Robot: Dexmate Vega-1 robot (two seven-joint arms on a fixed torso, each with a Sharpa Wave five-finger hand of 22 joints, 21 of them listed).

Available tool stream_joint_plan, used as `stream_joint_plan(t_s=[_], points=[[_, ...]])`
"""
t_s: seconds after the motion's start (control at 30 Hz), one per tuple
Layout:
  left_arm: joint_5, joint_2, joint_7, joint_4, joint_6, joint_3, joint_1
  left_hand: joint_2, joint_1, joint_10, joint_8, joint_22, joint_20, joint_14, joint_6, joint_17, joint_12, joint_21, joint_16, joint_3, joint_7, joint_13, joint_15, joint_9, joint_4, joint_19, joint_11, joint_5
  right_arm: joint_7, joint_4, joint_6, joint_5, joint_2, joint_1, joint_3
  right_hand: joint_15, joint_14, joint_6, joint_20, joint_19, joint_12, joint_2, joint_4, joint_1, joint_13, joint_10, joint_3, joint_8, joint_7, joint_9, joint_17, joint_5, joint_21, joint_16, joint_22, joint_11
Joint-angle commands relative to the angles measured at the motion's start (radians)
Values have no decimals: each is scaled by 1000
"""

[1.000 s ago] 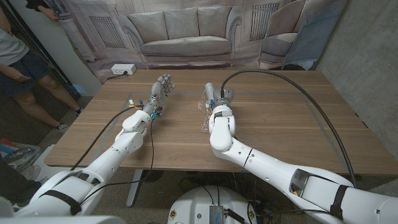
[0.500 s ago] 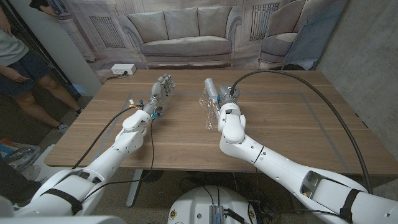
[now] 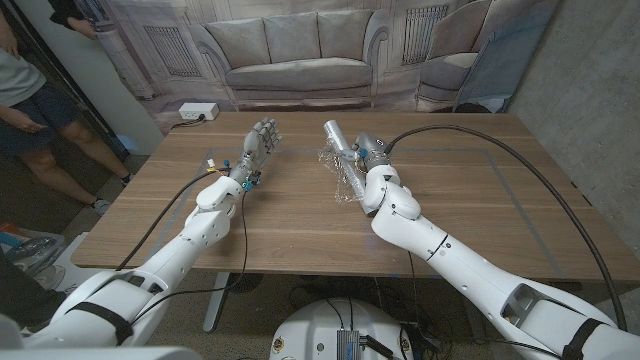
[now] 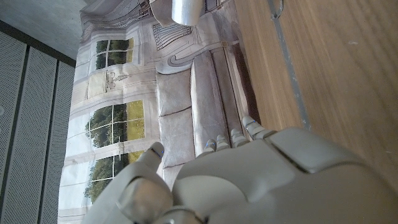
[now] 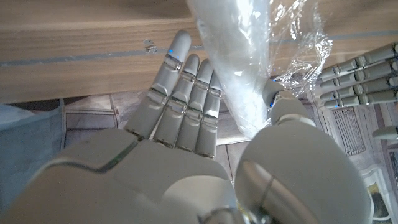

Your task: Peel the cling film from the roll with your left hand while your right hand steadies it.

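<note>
Right hand (image 3: 368,160) sits at mid-table on the wooden table (image 3: 470,220), grasping the cling film roll (image 3: 338,143); the right wrist view shows what the head view hides, namely the roll (image 5: 239,74) running between the straight fingers (image 5: 186,99) and the thumb, its end tucked against the palm side. From the head camera the roll angles away from the hand toward the far left, its grey end raised, with a crumpled tail of loose film (image 3: 345,183) hanging beside the wrist down to the tabletop. The right wrist view also picks up that wrinkled loose film (image 5: 298,46) spreading off the roll, and the other hand's fingertips (image 5: 357,81) at the frame edge. Left hand (image 3: 262,140) is held edge-down above the table, well apart from the roll, fingers straight and apart, holding nothing. Left wrist view gives the back of that hand (image 4: 249,180), bare wood, much of the printed backdrop, a grey wall panel, and the roll's grey end (image 4: 180,9) at the far border. Farther back, a white power strip (image 3: 198,112) lies at the table's far left corner. Behind it hangs a printed backdrop with a sofa (image 3: 295,55). A person (image 3: 30,95) stands at the left edge. No readable writing or brand on anything.
</note>
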Motion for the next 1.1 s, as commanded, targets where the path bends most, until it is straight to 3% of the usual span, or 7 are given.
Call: stream_joint_plan(t_s=[0.03,0.23,0.4,0.53,0.67,0.8,1.1], points=[[-2,-2,-10,8,-1,-1,-7,83,2,-127,4,2,1,-137,-163,0,2,-6,1,-4,-9,3,2,5,3,5,7,0,-66,-27,102,349,-30,-33,129,-53,75,36,-7,48,-6,93,44,89,-10,-66,319,364,56,407,1,208,-17,10,3,99],[2,0,-7,1,1,1,-6,83,3,-118,5,2,10,-133,-159,-1,4,-7,2,-4,-14,3,3,5,2,7,11,0,-59,-24,117,490,-49,-28,158,-52,100,9,-36,157,-23,127,79,83,-22,-93,335,394,59,457,-5,263,-5,1,8,115],[4,-3,-5,-3,-4,2,-5,83,4,-117,5,1,16,-131,-156,-1,4,-8,2,-5,-16,3,5,5,2,10,11,0,-27,-16,125,618,-68,-18,186,-49,122,-12,-54,210,-31,135,106,71,-27,-110,347,411,59,487,-6,296,-11,-2,5,130],[5,1,-7,-9,1,4,-6,83,5,-118,5,1,16,-129,-154,-1,3,-9,1,-5,-21,4,7,5,2,11,13,0,33,7,116,746,-85,2,213,-41,199,-54,-66,264,-29,131,145,47,-37,-92,352,417,60,508,-9,325,-25,13,5,144],[5,1,2,-19,4,3,0,83,5,-117,5,1,18,-129,-154,-1,3,-10,1,-5,-27,4,8,5,1,11,15,0,75,21,112,853,-107,17,229,-35,312,-54,-96,325,-8,109,172,25,-60,-5,350,422,59,498,-12,348,-36,24,10,128],[11,4,14,-29,4,5,4,83,6,-115,5,1,19,-128,-153,-1,3,-11,1,-5,-27,4,9,6,1,12,19,0,117,47,144,960,-121,19,249,-58,386,-44,-122,388,3,112,168,33,-77,47,346,423,59,479,-13,351,-16,25,20,130],[10,7,15,-46,9,7,9,83,7,-115,4,1,20,-127,-152,-1,2,-12,0,-5,-27,4,9,6,1,13,16,0,337,202,200,1248,-138,58,284,-73,396,-64,-128,402,-4,111,158,41,-85,44,336,404,52,452,-12,343,-6,11,23,125]])
